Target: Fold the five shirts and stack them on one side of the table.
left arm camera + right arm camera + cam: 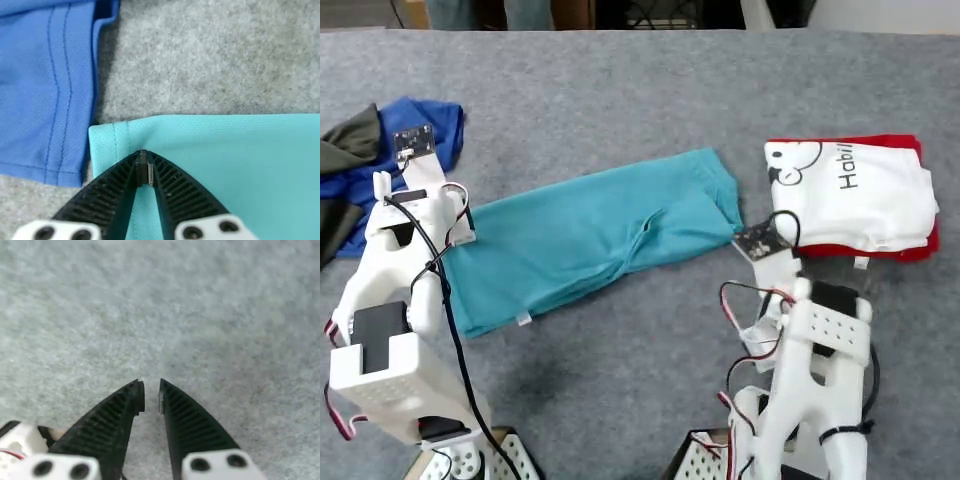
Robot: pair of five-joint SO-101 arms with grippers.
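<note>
Five shirts on the grey felt surface (620, 90): long teal knit shirt (580, 240) flat, blue shirt (445, 120) and olive shirt (350, 135) crumpled, white printed shirt (860, 195) folded on red shirt (890, 251). Left wrist view catches the left fingers (115, 190) shut and empty by the teal hem (right fingers (190, 430) barely parted, empty).

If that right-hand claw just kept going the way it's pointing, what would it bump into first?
Most likely the grey table cover: the right gripper points down at bare felt, with nothing visible in between.

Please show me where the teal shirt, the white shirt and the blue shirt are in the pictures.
teal shirt (590, 235), high view, middle of the cloth.
white shirt (865, 205), high view, middle of the folded top.
blue shirt (45, 80), left wrist view, flat cloth beside the stitching.
</note>
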